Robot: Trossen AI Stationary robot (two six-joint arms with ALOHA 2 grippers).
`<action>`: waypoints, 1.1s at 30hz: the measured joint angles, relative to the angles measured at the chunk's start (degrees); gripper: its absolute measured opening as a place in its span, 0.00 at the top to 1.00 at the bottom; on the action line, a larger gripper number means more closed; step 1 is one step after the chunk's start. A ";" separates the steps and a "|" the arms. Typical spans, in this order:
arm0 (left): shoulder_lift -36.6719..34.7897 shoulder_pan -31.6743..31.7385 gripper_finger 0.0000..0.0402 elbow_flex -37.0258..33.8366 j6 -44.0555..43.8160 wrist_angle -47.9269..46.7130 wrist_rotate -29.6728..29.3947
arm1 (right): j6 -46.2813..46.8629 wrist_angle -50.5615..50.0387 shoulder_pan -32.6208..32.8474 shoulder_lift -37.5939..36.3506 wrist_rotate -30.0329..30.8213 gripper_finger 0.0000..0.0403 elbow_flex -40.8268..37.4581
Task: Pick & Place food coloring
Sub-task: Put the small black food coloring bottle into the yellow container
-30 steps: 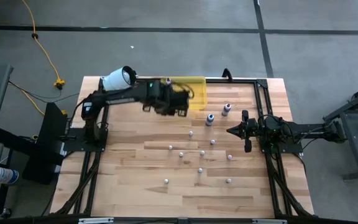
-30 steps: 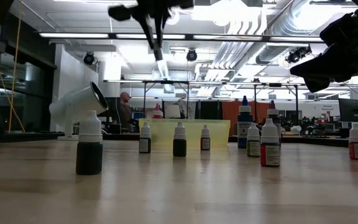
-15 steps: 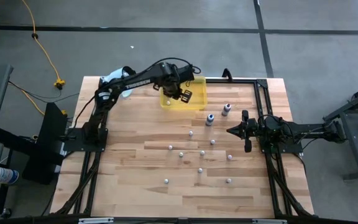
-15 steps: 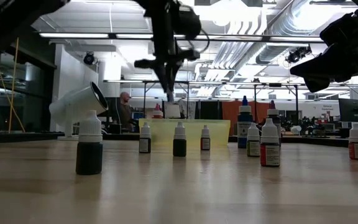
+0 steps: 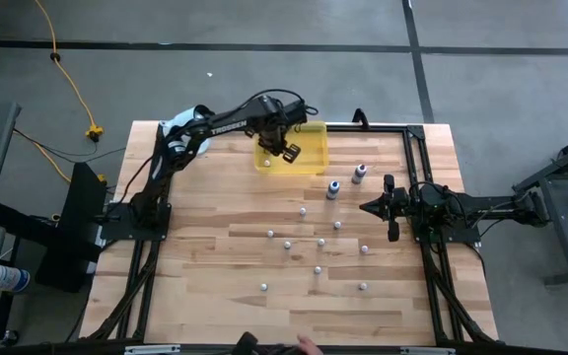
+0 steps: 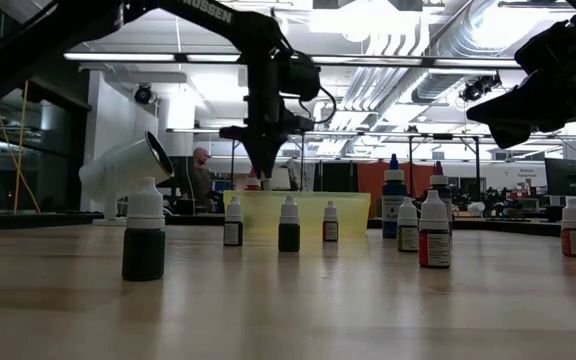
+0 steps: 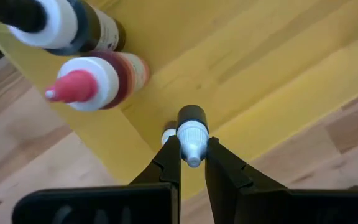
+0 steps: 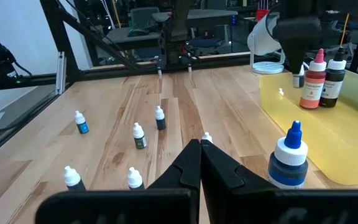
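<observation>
1. Left wrist view: my left gripper (image 7: pixel 192 155) pinches a small dropper bottle (image 7: pixel 192 129) by its white cap, dark body pointing down over the yellow tray (image 7: pixel 278 56).
2. Just beyond it, a red-tipped bottle (image 7: pixel 98 78) and a dark bottle (image 7: pixel 73 28) stand in that tray.
3. High view: my right gripper (image 5: pixel 368 208), fingers pressed together, waits beside the droppers scattered on the table (image 5: pixel 205 247).

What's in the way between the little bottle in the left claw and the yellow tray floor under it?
Another small white-capped bottle. The left claw holds the small bottle close over it in the yellow tray; two standing bottles are off to one side.
</observation>
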 joint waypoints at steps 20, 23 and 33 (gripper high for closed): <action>2.91 0.28 0.92 -0.13 -7.64 0.67 2.86 | 0.01 0.00 -0.01 0.02 0.00 1.00 0.00; 3.51 0.26 0.92 -0.09 -9.87 1.37 2.86 | 0.02 0.02 0.00 0.00 0.00 1.00 -0.02; 4.07 0.26 0.92 -0.07 -11.94 0.74 3.62 | 0.01 0.00 -0.02 0.02 0.00 1.00 -0.02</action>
